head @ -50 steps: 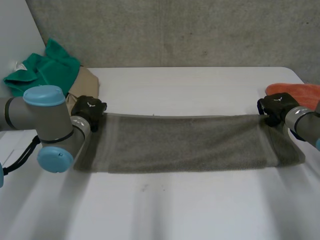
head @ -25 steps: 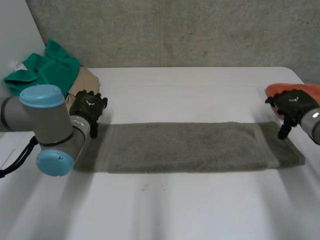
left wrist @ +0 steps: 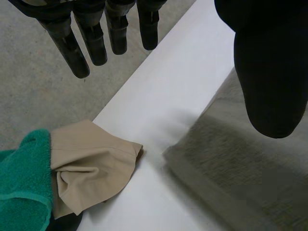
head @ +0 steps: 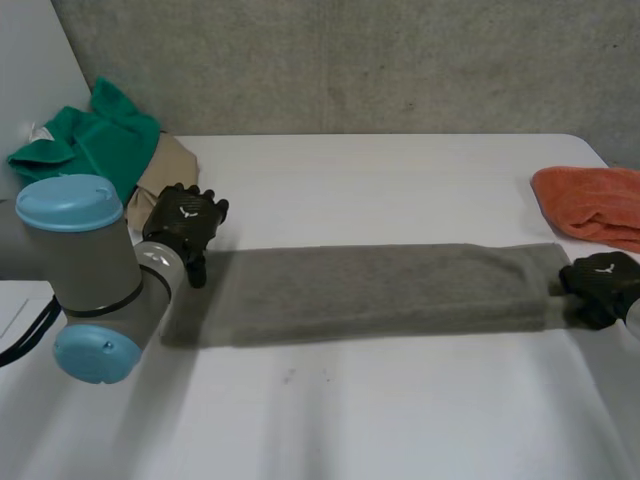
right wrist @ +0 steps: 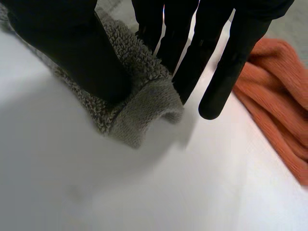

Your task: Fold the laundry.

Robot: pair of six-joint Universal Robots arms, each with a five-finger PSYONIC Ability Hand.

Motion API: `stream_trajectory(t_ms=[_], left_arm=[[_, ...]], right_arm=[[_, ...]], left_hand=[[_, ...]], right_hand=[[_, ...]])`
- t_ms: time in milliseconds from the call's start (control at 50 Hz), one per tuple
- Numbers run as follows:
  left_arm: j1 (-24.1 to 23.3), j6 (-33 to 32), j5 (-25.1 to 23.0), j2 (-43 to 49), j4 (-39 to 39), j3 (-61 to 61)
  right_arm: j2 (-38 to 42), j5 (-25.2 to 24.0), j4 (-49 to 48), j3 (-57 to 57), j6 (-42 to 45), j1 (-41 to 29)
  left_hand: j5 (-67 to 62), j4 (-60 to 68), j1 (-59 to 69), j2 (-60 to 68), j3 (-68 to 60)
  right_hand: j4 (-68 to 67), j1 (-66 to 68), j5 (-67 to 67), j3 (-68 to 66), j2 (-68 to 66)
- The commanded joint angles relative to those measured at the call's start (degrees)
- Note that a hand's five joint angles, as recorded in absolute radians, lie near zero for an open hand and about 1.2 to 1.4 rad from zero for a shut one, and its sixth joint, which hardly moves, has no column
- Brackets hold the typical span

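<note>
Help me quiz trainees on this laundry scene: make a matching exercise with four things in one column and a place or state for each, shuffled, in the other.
Things
1. grey towel
2. orange cloth
3. green cloth
4. left hand

Places or states
A. beside the tan cloth
B. open, holding nothing
C. a long strip across the table
D. near the right hand, apart from it

Pairs: 1-C, 2-D, 3-A, 4-B

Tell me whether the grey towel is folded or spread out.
Folded: the grey towel lies as a long narrow strip with a thick, layered edge, and the right hand pinches one curled-over end.
</note>
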State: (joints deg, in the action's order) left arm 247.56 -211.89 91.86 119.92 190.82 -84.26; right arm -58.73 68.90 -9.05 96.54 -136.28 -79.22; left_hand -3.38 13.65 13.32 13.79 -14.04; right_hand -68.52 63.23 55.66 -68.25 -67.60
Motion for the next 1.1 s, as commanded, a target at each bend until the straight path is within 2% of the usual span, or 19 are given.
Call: stream_trajectory(t_ms=[20, 140, 200, 220, 320, 400, 420, 500, 560, 620, 680, 700, 740, 800, 840, 920, 1000, 1060, 1100], left_arm=[[0.6, 0.0, 0.0, -2.8, 0.0, -1.3], [1.2, 0.0, -0.1, -5.8, 0.0, -3.2], [1.7, 0.0, -0.1, -6.7, 0.0, -4.1], [2.1, 0.0, -0.1, -7.2, 0.0, -4.7], [2.8, 0.0, -0.1, -8.6, 0.0, -6.1], [2.8, 0.1, -0.1, -9.4, 0.0, -7.1], [2.8, 0.1, -0.1, -9.5, 0.0, -7.3], [2.5, 1.0, -0.1, -9.9, 0.0, -8.4], [1.9, 2.3, -0.1, -9.7, 0.0, -8.6], [1.4, 3.5, -0.1, -9.5, 0.0, -8.6], [0.6, 4.1, -0.2, -9.4, 0.1, -8.2], [0.0, 4.3, -0.2, -9.3, 0.2, -7.7], [-0.8, 4.3, -0.2, -9.3, 0.3, -7.2], [-2.3, 4.4, -0.2, -9.1, 0.7, -5.7], [-3.8, 4.5, -0.2, -8.8, 1.0, -4.7], [-6.1, 4.5, -0.2, -7.8, 1.2, -3.4], [-7.1, 4.5, -0.2, -7.1, 1.2, -3.0], [-7.5, 4.5, -0.1, -6.8, 1.2, -2.9], [-8.0, 4.5, -0.1, -6.5, 1.2, -3.0]], right_arm=[[-5.7, 12.6, -4.7, -0.8, 3.9, 2.4], [-9.6, 12.4, -5.3, -1.6, 10.3, -0.1], [-10.3, 12.1, -5.5, -3.5, 10.5, -7.5], [-10.2, 12.1, -5.5, -5.4, 10.2, -13.5], [-9.6, 10.8, -6.2, -10.3, 8.6, -28.2], [-5.3, 4.4, -8.4, -13.4, 9.0, -39.2], [-2.9, 1.4, -9.0, -14.3, 9.0, -43.7], [3.9, -3.5, -9.2, -16.7, 9.2, -50.9], [7.7, -4.1, -8.2, -17.8, 9.3, -52.9], [8.4, -4.1, -7.7, -18.0, 9.3, -53.3], [7.3, -3.7, -7.8, -17.7, 8.8, -52.9], [5.9, -3.2, -8.0, -17.3, 7.8, -52.9], [3.9, -2.1, -8.0, -16.6, 6.1, -52.9], [-0.4, 2.6, -6.8, -15.5, -0.6, -50.1], [-3.5, 6.3, -4.0, -13.7, -7.5, -45.4], [-6.9, 7.2, 4.9, -10.2, -14.3, -39.6], [-6.7, 6.4, 10.3, -6.2, -12.8, -36.0], [-5.8, 6.7, 9.9, -3.6, -9.9, -33.6], [-3.2, 7.7, 9.8, -2.8, -5.6, -31.9]], left_hand=[[-1.2, 0.9, 1.3, 0.8, -0.5], [-0.9, 0.6, 0.9, 0.5, -0.2], [-0.9, 0.6, 0.9, 0.5, -0.2], [-0.7, 0.4, 0.8, 0.3, 0.0], [-0.5, 0.3, 0.6, 0.1, 0.1], [-0.4, 0.1, 0.4, 0.0, 0.3], [-0.4, 0.1, 0.4, 0.0, 0.3], [-0.4, 0.1, 0.4, 0.0, 0.3], [-0.4, 0.1, 0.4, 0.0, 0.3], [-0.4, 0.1, 0.4, 0.0, 0.3], [-0.2, -0.1, 0.3, -0.2, 0.5], [-0.2, -0.1, 0.3, -0.2, 0.5], [-0.2, -0.1, 0.3, -0.2, 0.5], [-0.4, 0.1, 0.4, 0.0, 0.3], [-0.4, 0.1, 0.4, 0.0, 0.3], [-0.4, 0.1, 0.4, 0.0, 0.3], [-0.4, 0.1, 0.4, 0.0, 0.3], [-0.4, 0.1, 0.4, 0.0, 0.3], [-0.4, 0.1, 0.4, 0.0, 0.3]], right_hand=[[-11.5, 16.8, 14.3, -11.8, -12.4], [-11.5, 16.8, 14.3, -11.8, -12.4], [-11.5, 16.8, 14.3, -11.8, -12.4], [-11.5, 16.8, 14.3, -11.8, -12.4], [-11.5, 16.8, 14.3, -11.8, -12.4], [-11.5, 16.8, 14.3, -11.8, -12.4], [-11.5, 16.8, 14.3, -11.8, -12.4], [-11.5, 16.8, 14.3, -11.8, -12.4], [-11.5, 16.8, 14.3, -11.8, -12.4], [-7.9, 13.2, 10.7, -8.2, -8.8], [31.9, -26.6, -29.0, 31.6, 31.0], [51.5, -46.2, -48.6, 51.2, 50.6], [58.5, -53.2, -55.7, 58.2, 57.6], [58.5, -53.2, -55.7, 58.2, 57.6], [58.5, -53.2, -55.7, 58.2, 57.6], [58.5, -53.2, -55.7, 58.2, 57.6], [58.5, -53.2, -55.7, 58.2, 57.6], [58.5, -53.2, -55.7, 58.2, 57.6], [44.7, -39.4, -41.8, 44.4, 43.8]])
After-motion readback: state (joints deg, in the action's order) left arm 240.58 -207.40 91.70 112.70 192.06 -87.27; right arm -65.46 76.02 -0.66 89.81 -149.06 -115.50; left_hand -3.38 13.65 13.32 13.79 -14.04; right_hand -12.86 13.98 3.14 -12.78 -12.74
